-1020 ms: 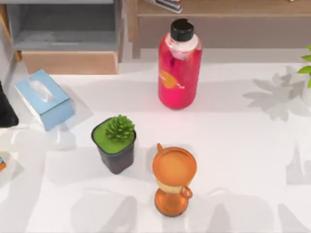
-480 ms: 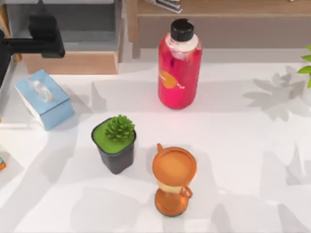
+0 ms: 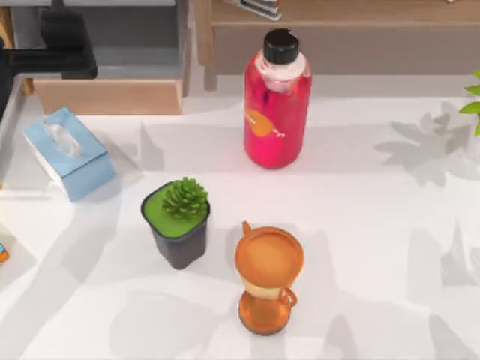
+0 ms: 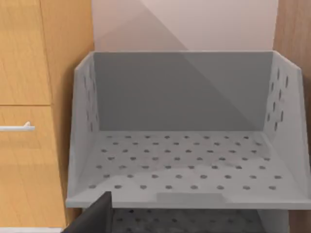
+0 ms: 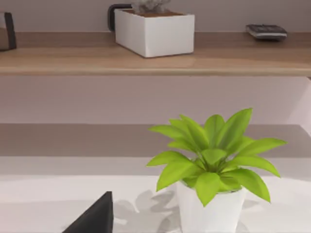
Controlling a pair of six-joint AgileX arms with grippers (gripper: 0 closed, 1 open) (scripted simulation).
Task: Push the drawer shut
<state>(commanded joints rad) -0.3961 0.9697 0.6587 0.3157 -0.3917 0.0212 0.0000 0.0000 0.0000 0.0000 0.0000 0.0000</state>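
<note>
The wide box-shaped drawer with grey inner walls and a light tan wooden front panel (image 3: 109,96) stands pulled out at the far left corner of the white table (image 3: 360,225), its panel facing the table. The black left gripper (image 3: 69,49) is above the open drawer, just behind the front panel, and I cannot tell if its fingers are apart or closed. In the left wrist view the grey perforated floor and walls of a rack (image 4: 184,165) are seen from near, with a wooden cabinet door and its small metal handle (image 4: 17,127) beside it. A light-blue tissue box (image 3: 69,154) lies near the drawer front, on the left side of the table. A red bottle with a black cap (image 3: 276,105) stands in front of the long wooden shelf (image 3: 337,30). A small green succulent in a black pot (image 3: 178,221) and an orange hourglass-shaped cup (image 3: 268,276) are near the middle. The right wrist view shows a leafy green plant in a white pot (image 5: 214,194) below the shelf; the state of the right gripper I cannot tell.
</note>
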